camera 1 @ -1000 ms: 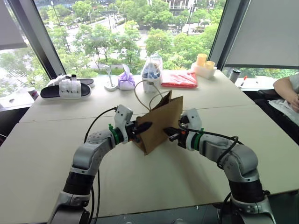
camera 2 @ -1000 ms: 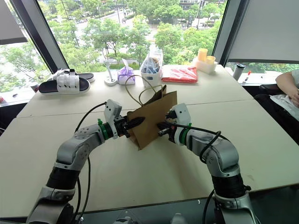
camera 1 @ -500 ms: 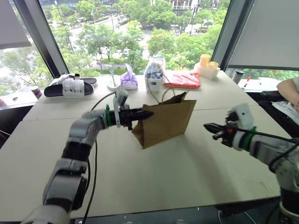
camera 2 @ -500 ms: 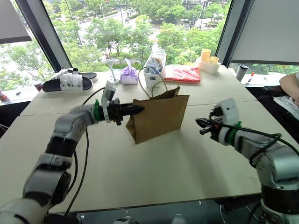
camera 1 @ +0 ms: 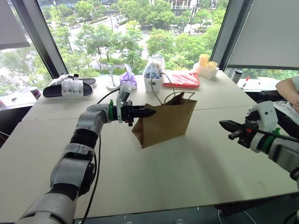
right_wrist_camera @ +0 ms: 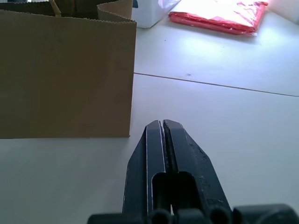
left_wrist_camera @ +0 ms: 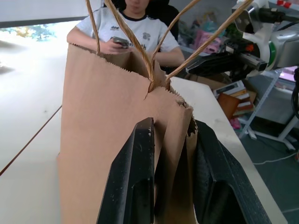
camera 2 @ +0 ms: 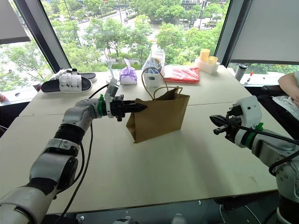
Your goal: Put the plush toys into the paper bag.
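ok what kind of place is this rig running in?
Likely an upper-floor office or lab: big windows looking down on treetops and a street, a large pale table with odds and ends, and a person seated at the side.

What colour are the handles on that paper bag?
Tan, like the brown paper bag; its twisted loop handles show best in the left wrist view.

Pale tabletop (camera 1: pixel 196 163), seam lines across it at mid-depth. Big windows (camera 1: pixel 135 28) at 12 o'clock, dark slanted frames (camera 1: pixel 35 42), daylight, green trees (camera 1: pixel 163 42) and a street outside. Grey roller blind (camera 1: pixel 266 32) at 2 o'clock. Dark chair (camera 1: pixel 254 84) at 3 o'clock, person seated (camera 1: pixel 287 91) there.
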Available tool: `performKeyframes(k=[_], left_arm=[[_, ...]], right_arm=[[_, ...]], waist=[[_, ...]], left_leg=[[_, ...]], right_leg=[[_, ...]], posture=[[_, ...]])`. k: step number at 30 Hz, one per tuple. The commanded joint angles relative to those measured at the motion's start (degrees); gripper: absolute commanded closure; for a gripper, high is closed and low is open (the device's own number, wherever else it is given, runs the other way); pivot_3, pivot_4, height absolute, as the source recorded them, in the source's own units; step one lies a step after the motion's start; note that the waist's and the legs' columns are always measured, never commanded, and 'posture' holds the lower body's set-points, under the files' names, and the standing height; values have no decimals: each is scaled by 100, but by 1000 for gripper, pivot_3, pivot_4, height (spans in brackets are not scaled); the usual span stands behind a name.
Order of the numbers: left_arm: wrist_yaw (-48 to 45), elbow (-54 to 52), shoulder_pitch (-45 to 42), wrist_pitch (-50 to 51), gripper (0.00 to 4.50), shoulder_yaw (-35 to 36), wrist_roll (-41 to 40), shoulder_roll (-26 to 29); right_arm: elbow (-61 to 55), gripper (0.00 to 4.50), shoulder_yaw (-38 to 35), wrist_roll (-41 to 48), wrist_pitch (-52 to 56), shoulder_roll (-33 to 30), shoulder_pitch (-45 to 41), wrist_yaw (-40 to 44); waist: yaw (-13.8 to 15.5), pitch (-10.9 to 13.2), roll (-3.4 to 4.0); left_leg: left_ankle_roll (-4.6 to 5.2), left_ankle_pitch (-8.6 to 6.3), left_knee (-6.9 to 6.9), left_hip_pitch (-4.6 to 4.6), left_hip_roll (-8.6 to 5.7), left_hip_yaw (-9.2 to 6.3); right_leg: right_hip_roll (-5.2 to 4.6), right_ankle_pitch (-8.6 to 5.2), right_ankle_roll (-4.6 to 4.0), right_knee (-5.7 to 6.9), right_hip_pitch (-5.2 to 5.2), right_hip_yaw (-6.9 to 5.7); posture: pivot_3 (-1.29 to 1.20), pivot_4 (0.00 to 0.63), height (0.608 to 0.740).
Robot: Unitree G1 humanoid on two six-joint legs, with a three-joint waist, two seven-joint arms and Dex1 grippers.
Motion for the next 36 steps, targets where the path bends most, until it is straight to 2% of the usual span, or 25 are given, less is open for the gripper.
performKeyframes(k=[1, 4, 5, 12, 18, 22, 30, 36], left_arm=[[49, -33, -118, -241, 3542, -31, 201, -3], [70, -26, -82, -275, 4370, 11, 274, 11], [59, -27, -78, -288, 4476, 19, 290, 16], [-230, -88, -59, -421, 4476, 95, 269, 44], [-786, -64, -447, 37, 4476, 467, -314, -36], [-1080, 254, -635, 129, 4476, 476, -345, -19], [-1164, 1467, -353, -1948, 4476, -12, 727, -57], [-1262, 1827, -54, -2378, 4476, -74, 1096, 94]], right_arm=[[-149, 4500, -51, 116, -30, -11, -107, -92], [-66, 4500, 20, 165, -72, -56, -170, -84], [-46, 4500, 40, 169, -79, -66, -187, -88], [64, 4500, 131, 162, -135, -162, -307, -56], [44, 4500, 57, 193, -100, -283, -316, -10], [29, 4500, -18, 212, -83, -397, -281, -8], [-54, 4500, -31, 264, -85, -428, -171, -25], [15, 4500, 120, 230, -139, -416, -250, -22]], waist=[[-4, 0, 0], [-19, 0, 0], [-22, 0, 0], [-22, 0, 0], [-17, 0, 0], [-27, 0, 0], [-25, 0, 0], [1, 0, 0]], left_leg=[[0, 0, 0, 0, 0, 0], [0, 0, -1, 0, 0, -1], [0, 0, -1, 0, 0, -1], [0, 0, 0, 0, 0, -1], [0, 0, 0, 0, 0, -1], [0, 0, 0, -1, 0, 0], [1, 0, -2, 3, 1, 2], [0, 0, 5, 1, 0, 0]], right_leg=[[0, 0, 0, 0, 0, 0], [0, 0, 0, 1, 0, -1], [0, 0, 0, 1, 0, -1], [0, 0, 0, 1, 0, -1], [0, 0, 0, 2, 0, -1], [0, 0, 0, 2, 0, -2], [1, 0, 0, 4, -1, -1], [0, 0, 0, 4, 1, -1]], posture=[[0, 150, 740], [0, 150, 740], [0, 150, 740], [0, 150, 740], [0, 150, 740], [0, 150, 740], [0, 150, 740], [0, 150, 740]])
